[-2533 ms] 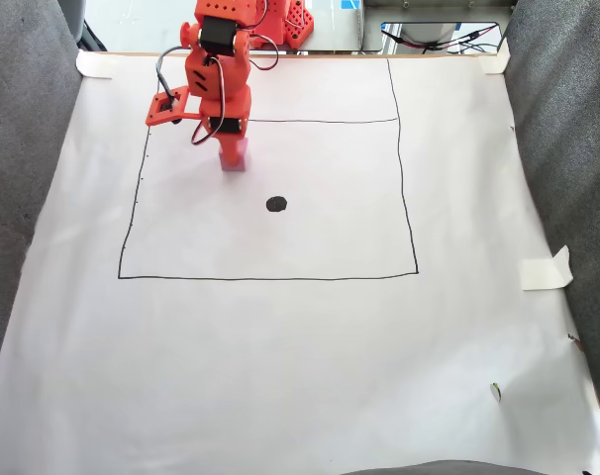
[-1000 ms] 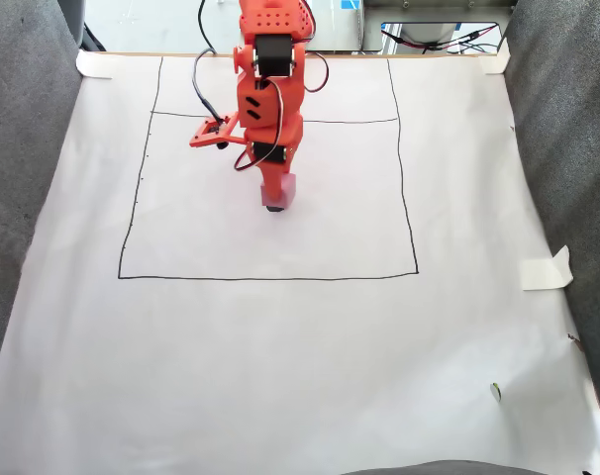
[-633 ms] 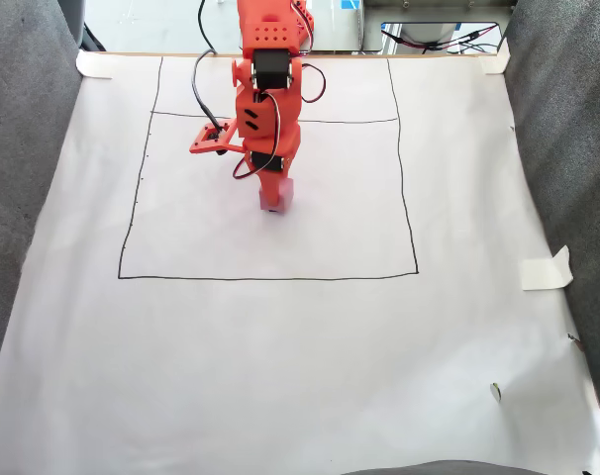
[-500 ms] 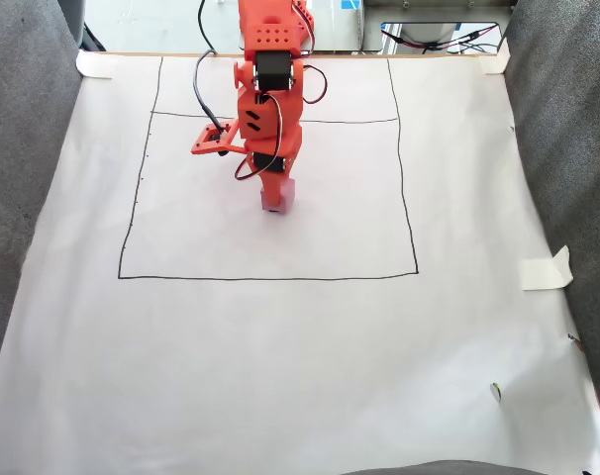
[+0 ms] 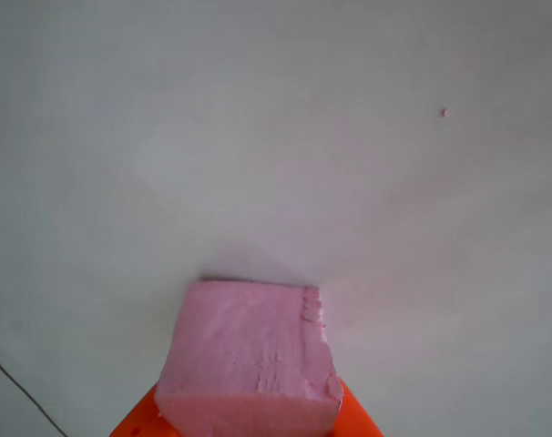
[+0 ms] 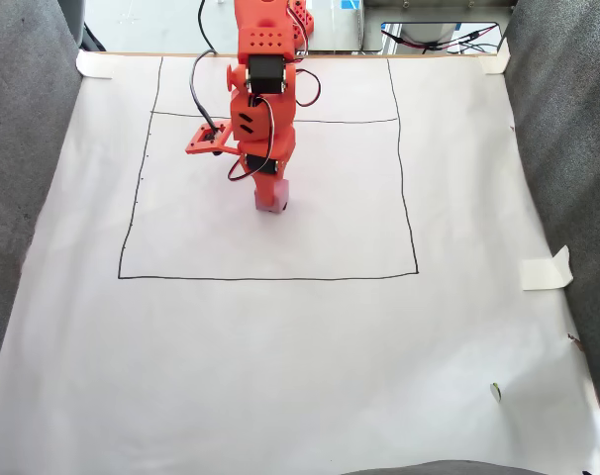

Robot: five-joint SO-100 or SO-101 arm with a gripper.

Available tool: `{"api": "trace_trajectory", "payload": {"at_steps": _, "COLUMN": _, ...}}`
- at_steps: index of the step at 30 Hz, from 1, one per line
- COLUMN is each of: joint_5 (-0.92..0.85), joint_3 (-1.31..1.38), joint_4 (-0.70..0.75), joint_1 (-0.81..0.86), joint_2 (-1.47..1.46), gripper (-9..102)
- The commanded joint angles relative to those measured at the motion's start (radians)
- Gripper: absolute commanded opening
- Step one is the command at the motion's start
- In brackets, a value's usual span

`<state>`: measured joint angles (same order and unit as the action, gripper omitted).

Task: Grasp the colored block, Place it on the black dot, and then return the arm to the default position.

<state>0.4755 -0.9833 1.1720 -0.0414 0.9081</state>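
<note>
Fingers: gripper (image 6: 270,201) clamped on the pink block (image 5: 249,350).
Done: block grasped, down at mid-square.
Left: release, return arm.

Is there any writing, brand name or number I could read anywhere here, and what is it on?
None can be read.
The white paper carries hand-drawn black lines, no words.
The pink block and the orange tool bear no lettering.
A blue patch at the top edge is too small to read.

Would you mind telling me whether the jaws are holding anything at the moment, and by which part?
The gripper holds the pink foam cube, its orange jaws pressed against two opposite side faces near the cube's lower edge in the other view.
</note>
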Motion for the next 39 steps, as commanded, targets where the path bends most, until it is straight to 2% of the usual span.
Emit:
{"api": "trace_trajectory", "payload": {"at_steps": 1, "joint_5": -0.015, "joint_3": 0.038, "joint_4": -0.012, "joint_1": 0.011, "joint_2": 0.009, "gripper": 0}}
{"api": "trace_trajectory", "payload": {"at_steps": 8, "joint_5": -0.049, "joint_3": 0.034, "joint_4": -0.011, "joint_1": 0.002, "joint_2": 0.009, "gripper": 1}}
{"api": "trace_trajectory", "payload": {"at_steps": 13, "joint_5": -0.061, "joint_3": 0.032, "joint_4": 0.002, "joint_1": -0.005, "joint_2": 0.011, "gripper": 10}}
{"api": "trace_trajectory", "payload": {"at_steps": 27, "joint_5": -0.087, "joint_3": 0.0, "joint_4": 0.02, "joint_1": -0.02, "joint_2": 0.043, "gripper": 25}}
{"api": "trace_trajectory", "payload": {"at_steps": 30, "joint_5": -0.087, "joint_3": -0.008, "joint_4": 0.034, "joint_1": -0.026, "joint_2": 0.057, "gripper": 34}}
{"api": "trace_trajectory", "payload": {"at_steps": 39, "joint_5": -0.08, "joint_3": -0.153, "joint_4": -0.018, "joint_1": -0.035, "joint_2": 0.199, "gripper": 47}}
